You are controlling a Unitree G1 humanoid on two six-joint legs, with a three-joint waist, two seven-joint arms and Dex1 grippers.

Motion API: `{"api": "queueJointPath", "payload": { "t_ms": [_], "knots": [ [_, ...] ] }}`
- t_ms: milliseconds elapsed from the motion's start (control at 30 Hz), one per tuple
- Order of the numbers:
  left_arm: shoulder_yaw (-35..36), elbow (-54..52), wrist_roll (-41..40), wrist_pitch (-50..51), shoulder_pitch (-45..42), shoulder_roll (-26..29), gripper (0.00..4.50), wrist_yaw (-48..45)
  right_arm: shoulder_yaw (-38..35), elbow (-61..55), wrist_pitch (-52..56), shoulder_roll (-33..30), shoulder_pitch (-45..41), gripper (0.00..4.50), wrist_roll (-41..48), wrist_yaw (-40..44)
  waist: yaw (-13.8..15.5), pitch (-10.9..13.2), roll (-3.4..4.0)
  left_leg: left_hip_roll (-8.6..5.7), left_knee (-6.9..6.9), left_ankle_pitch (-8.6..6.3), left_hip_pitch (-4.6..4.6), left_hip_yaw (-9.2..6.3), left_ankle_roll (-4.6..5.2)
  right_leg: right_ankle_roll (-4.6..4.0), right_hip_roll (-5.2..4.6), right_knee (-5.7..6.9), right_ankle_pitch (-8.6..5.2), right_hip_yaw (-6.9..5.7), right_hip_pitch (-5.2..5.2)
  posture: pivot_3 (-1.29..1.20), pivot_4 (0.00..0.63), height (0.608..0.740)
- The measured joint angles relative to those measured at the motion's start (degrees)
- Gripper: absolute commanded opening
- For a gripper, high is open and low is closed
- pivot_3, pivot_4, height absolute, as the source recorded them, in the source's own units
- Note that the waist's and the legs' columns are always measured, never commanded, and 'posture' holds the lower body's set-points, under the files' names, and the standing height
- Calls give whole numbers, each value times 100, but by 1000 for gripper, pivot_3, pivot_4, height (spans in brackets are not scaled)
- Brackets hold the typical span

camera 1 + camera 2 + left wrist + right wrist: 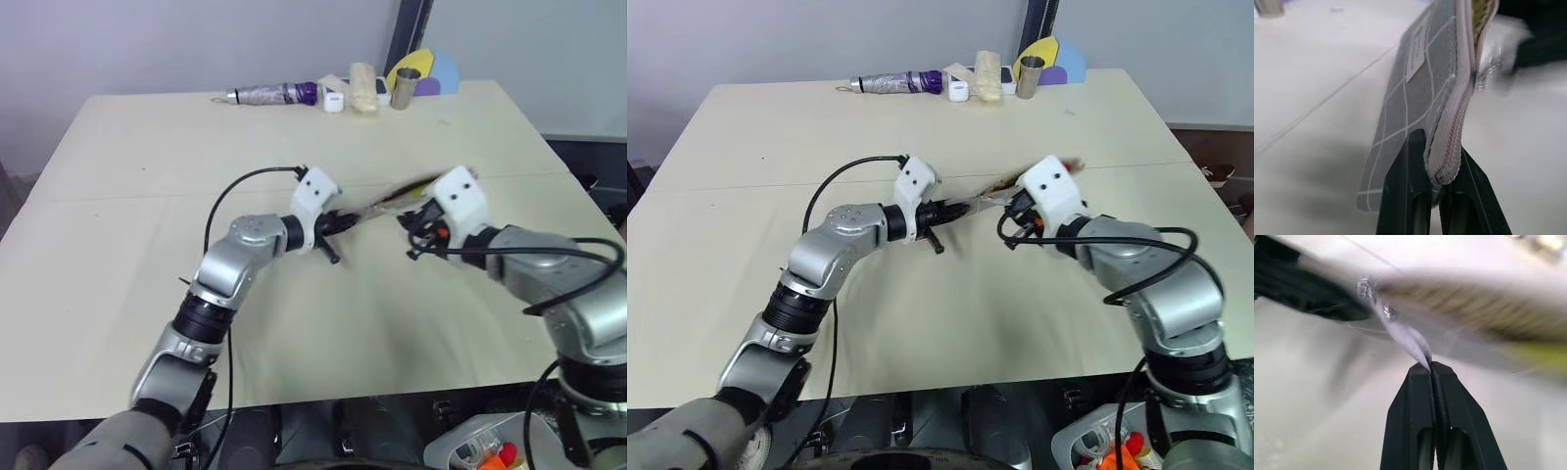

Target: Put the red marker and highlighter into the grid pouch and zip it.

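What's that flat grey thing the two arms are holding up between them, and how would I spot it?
Look at the middle of the big pale table, where the two arms meet. Stretched between the left gripper and the right gripper is the grid pouch, held off the tabletop. It is flat grey fabric with white grid lines, a small white label and a zipper edge, unlike the clutter at the far edge.

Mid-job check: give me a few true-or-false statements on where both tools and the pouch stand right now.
1. The left tool is clamped on an end of the grid pouch. True.
2. The right tool is wide open. False: it is shut on the zipper pull strap.
3. The pouch lies flat on the table. False: it is held up between the two tools.
4. Something yellow shows inside the pouch's opening. True.
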Motion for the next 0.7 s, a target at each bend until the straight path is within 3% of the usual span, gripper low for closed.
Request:
{"api": "queueJointPath", "payload": {
  "t_ms": [233,400,433,533,700],
  "knots": [
    [-89,331,348,-1175,272,410,0,-367,-588,482,29,-1460,149,76,-424,135,19,0,0,0,3,-17,-4,3,30,0,-6,-7,0,0,1,0,150,740],
    [-92,393,402,-1404,363,419,0,-420,-630,649,-121,-1614,660,76,-464,323,-10,-2,4,1,2,-17,-5,3,30,0,-1,-5,0,0,-2,0,150,740],
    [-91,400,409,-1408,381,424,375,-435,-630,636,-174,-1646,735,27,-464,371,-13,-3,5,1,2,-17,-5,3,30,0,-1,-5,0,0,-2,0,150,740],
    [30,401,312,-1265,522,497,1629,-519,-637,567,-356,-1784,958,950,-497,550,-19,-3,5,2,3,-17,-5,3,30,0,-1,-5,0,0,-2,0,150,740],
    [362,295,254,-1085,819,879,4149,-623,-709,49,-559,-1862,1793,3479,-368,1141,11,-3,5,2,3,-17,-6,1,30,1,-2,-7,0,-2,0,0,150,740]
  ]
}}
